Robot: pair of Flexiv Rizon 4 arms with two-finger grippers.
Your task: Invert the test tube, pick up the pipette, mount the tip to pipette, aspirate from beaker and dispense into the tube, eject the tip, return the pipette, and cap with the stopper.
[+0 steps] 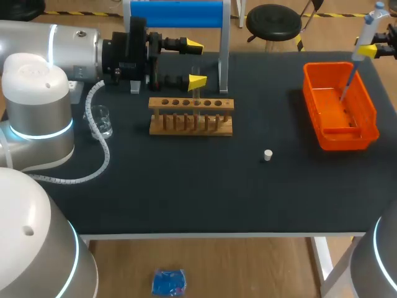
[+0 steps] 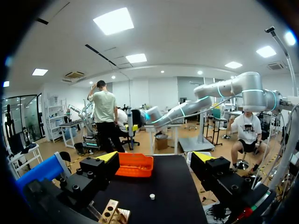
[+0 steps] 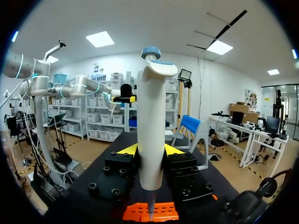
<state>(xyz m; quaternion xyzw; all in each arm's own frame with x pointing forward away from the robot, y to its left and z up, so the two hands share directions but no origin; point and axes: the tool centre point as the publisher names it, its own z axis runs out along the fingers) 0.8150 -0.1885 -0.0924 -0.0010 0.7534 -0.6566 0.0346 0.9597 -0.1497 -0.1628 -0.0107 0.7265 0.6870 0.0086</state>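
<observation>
A clear test tube (image 1: 196,70) stands upright in the wooden rack (image 1: 191,117). My left gripper (image 1: 196,62) hovers open just behind and above the rack, with nothing between its fingers (image 2: 108,157). My right gripper (image 3: 150,150) is shut on the white pipette (image 3: 152,135) and holds it upright at the table's far right. The pipette (image 1: 360,49) has its thin lower end over the orange tray (image 1: 339,133). The small white stopper (image 1: 267,154) lies on the black mat in front of the rack. A glass beaker (image 1: 101,121) stands to the rack's left.
The left arm's white cable (image 1: 99,143) loops around the beaker. A blue and white stand (image 1: 177,15) rises behind the rack. In the left wrist view the orange tray (image 2: 134,164) and the stopper (image 2: 152,196) lie ahead of the gripper.
</observation>
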